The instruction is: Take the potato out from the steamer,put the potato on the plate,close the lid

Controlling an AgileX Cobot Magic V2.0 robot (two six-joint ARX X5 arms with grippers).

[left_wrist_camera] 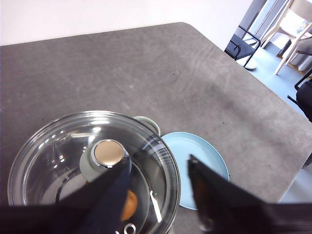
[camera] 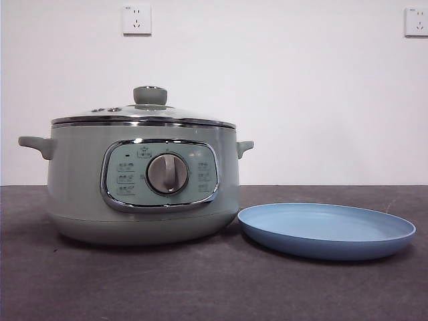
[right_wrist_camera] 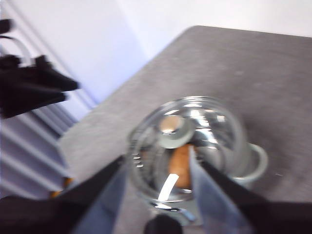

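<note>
Both jaws gape empty above the steamer (camera: pixel 140 184), brown potato (right_wrist_camera: pixel 180 165) under its glass lid (left_wrist_camera: pixel 92 165).

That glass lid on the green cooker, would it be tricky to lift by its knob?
Probably manageable. The lid looks rigid, glass with a chrome rim, so likely fairly heavy and breakable if dropped. Its knob is small with a smooth tan top, so it might slip or let the lid tilt.
</note>
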